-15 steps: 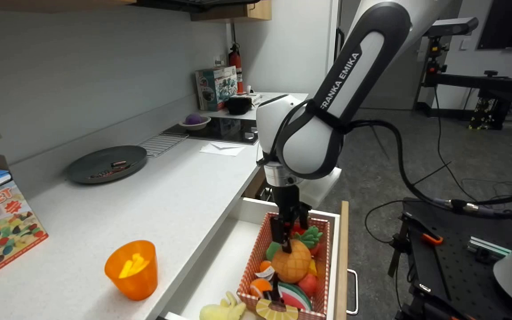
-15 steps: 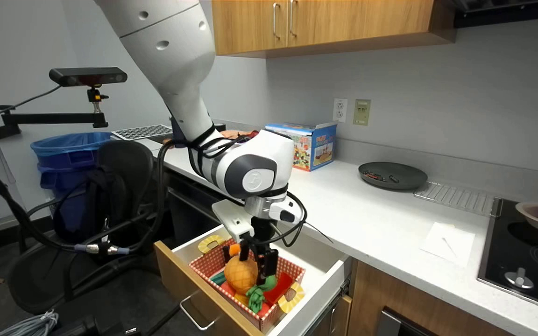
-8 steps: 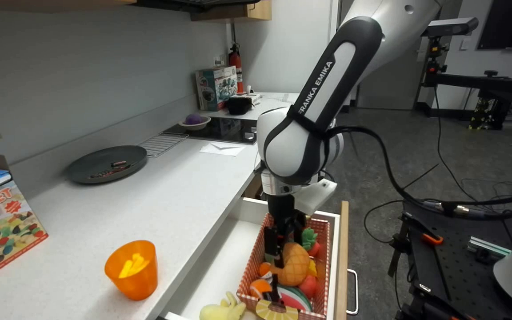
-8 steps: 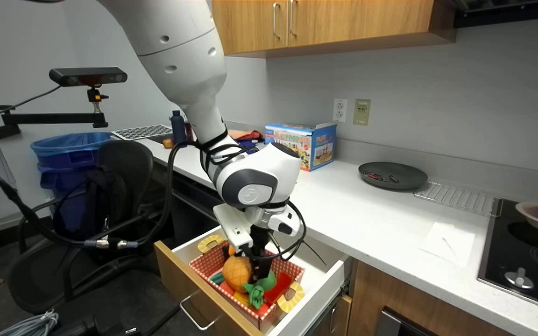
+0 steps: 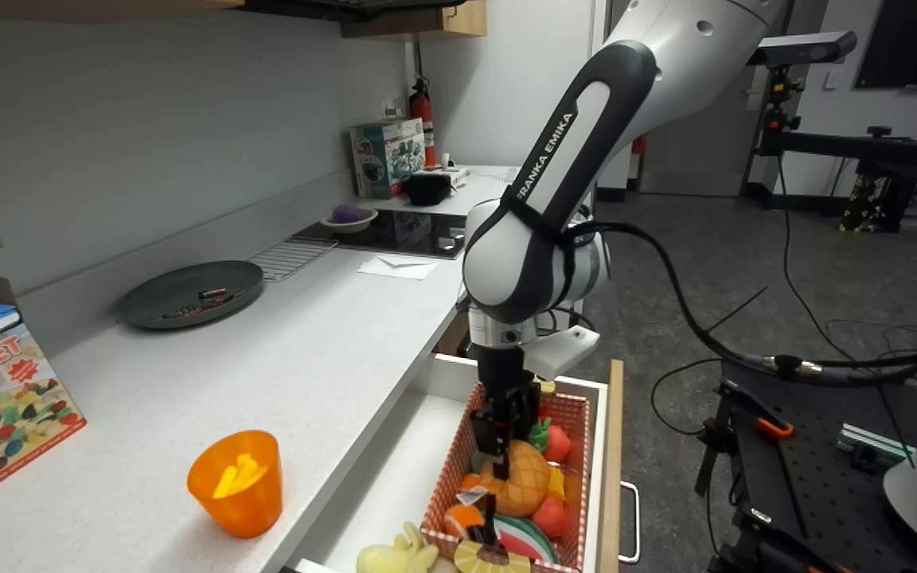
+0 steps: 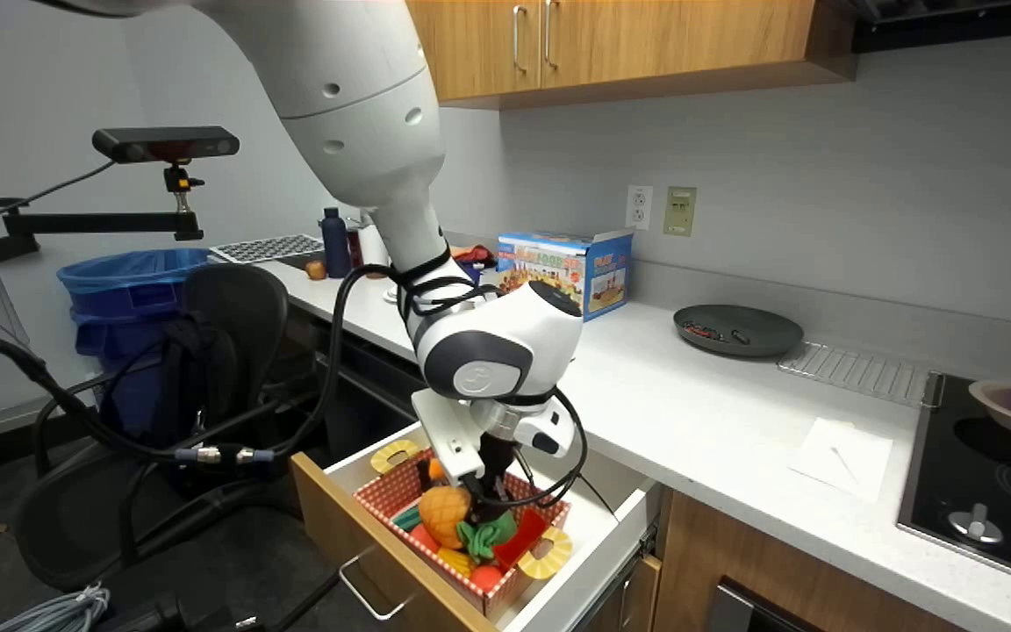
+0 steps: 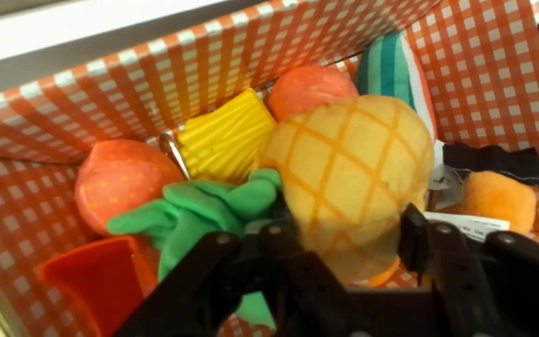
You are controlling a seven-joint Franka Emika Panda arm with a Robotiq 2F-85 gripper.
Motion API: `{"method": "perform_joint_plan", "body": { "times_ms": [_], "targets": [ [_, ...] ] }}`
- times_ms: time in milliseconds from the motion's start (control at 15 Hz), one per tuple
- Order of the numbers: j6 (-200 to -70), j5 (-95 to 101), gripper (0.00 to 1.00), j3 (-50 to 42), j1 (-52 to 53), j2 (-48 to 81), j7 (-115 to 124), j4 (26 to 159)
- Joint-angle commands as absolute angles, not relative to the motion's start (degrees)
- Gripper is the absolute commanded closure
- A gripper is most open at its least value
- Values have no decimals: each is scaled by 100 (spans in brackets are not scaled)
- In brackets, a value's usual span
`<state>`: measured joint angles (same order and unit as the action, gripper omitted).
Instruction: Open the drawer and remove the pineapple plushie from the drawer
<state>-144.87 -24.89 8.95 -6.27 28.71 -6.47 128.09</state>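
Observation:
The drawer (image 5: 613,461) stands pulled out, its wood front (image 6: 334,518) facing the room. Inside it, in a red checked box (image 7: 484,79), lies the pineapple plushie (image 7: 353,159), orange-yellow with a green leafy tuft (image 7: 192,210). It rests on its side among other toys. My gripper (image 7: 346,213) reaches down into the box with one finger on each side of the plushie's body, and the soft cloth narrows between them. The finger by the tuft is partly hidden by shadow and leaves. In both exterior views the plushie (image 5: 528,477) (image 6: 444,516) still sits low in the box.
Toy fruits crowd the box, such as a red strawberry (image 7: 122,182) and a red container (image 7: 98,281). A pale yellow toy (image 5: 395,555) lies beside the box in the drawer. An orange cup (image 5: 236,485) stands close to the counter edge.
The gripper has moved lower into the box, and its fingers have drawn together on the plushie. The green tuft has shifted a little and the forearm has swung over.

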Motion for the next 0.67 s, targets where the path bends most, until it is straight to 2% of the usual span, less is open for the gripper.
{"method": "perform_joint_plan", "body": {
  "times_ms": [0, 200, 600],
  "targets": [
    [-14542, -2262, 77, 720, -407, 2735, -362, 12878],
    [-14349, -1680, 98, 437, -7, 2389, 371, 13011],
    [-13452, -76, 96, 94, 965, 1631, 2061, 12852]
  ]
}}
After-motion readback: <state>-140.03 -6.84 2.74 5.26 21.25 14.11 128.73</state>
